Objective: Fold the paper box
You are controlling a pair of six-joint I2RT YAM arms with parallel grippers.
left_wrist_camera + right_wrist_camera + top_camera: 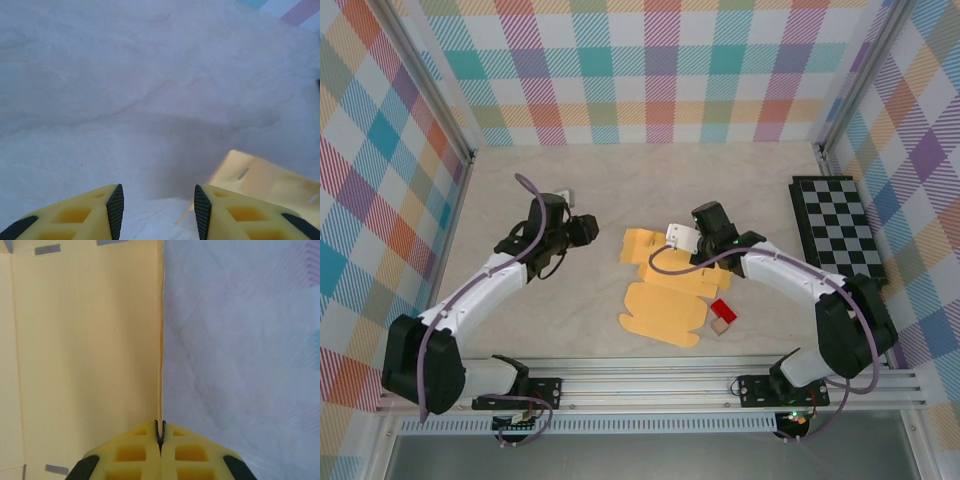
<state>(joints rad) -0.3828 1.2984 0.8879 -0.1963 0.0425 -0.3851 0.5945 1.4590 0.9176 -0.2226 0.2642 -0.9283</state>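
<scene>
Paper box (pixel 660 310): we see die-cut sheet, pale orange-yellow, unfolded, mid-desk, somewhat toward near edge. In right wrist view, sheet's thin edge (pixel 85 355) runs straight into fingers. Right claw (pixel 668 240) (pixel 160 437) pressed together, clamped on that edge at sheet's far part. Left claw (pixel 588 228) (pixel 159 200) apart, nothing between fingers, over bare desk (pixel 620 180) left of sheet; we see sheet corner (pixel 265 182) near its right finger. Red block with tan cube (pixel 722 315) just beside sheet's right side. Checkered board (pixel 838 228) along desk's right edge.
</scene>
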